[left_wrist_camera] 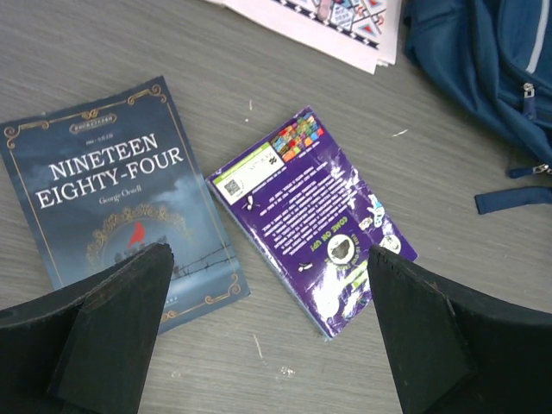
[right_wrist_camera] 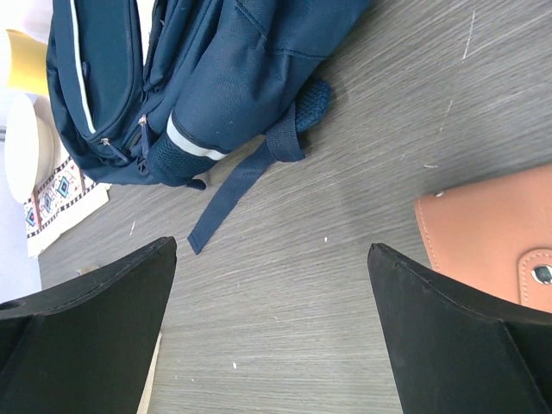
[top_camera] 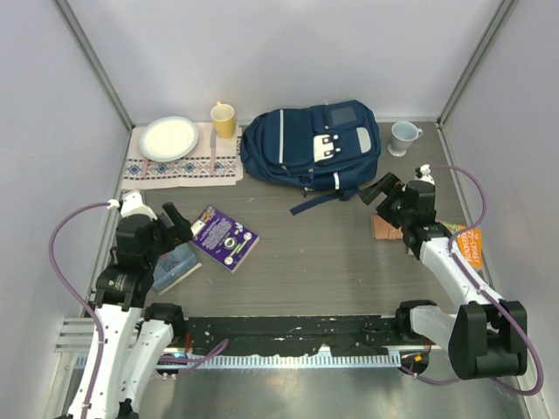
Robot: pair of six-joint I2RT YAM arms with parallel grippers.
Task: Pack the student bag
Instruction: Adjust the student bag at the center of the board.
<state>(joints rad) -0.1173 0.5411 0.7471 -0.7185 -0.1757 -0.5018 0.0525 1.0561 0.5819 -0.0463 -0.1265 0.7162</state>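
Apparently zipped, the student bag (top_camera: 310, 144) lies flat on the worktop (top_camera: 323, 262), nothing yet packed. Near-left of it the left claw (top_camera: 177, 225) is spread wide over a purple book (top_camera: 224, 238); the right claw (top_camera: 383, 194), equally wide, is held by its near-right corner. Unzipping is called for first.

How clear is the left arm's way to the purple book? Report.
Probably clear. The purple book lies flat and uncovered on the table just below the left gripper, jaws open; the Nineteen Eighty-Four book lies beside it, not on it.
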